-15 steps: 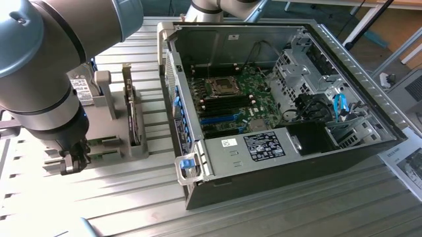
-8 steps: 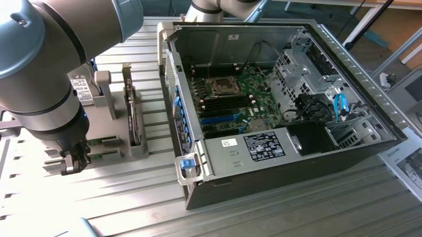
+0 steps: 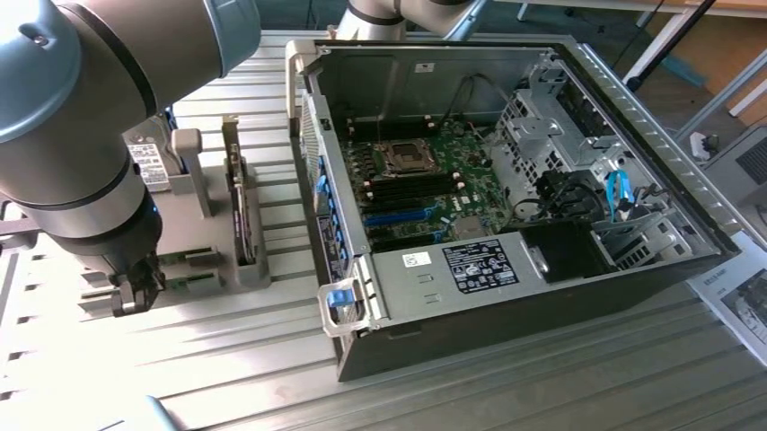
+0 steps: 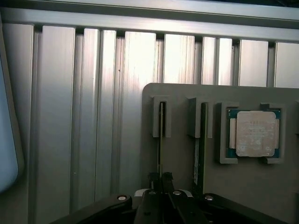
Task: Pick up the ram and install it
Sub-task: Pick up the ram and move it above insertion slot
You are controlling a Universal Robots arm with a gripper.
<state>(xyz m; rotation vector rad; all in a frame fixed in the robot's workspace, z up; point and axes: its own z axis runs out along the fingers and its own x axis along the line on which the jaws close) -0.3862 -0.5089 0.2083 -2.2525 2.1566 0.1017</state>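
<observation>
Over the grey slotted plastic holder (image 4: 180,158) on the ribbed aluminium bench (image 4: 93,116), the black tool (image 4: 160,176) is pinched narrow on the thin green ram stick (image 4: 161,140), which stands on edge in a holder slot beside its twin (image 4: 196,158).

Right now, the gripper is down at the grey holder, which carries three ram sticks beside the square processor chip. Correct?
No: the grey holder carries two ram sticks, not three. The wrist view shows one ram stick in line with the gripper and a second ram stick between it and the square processor chip. The rest holds.
</observation>
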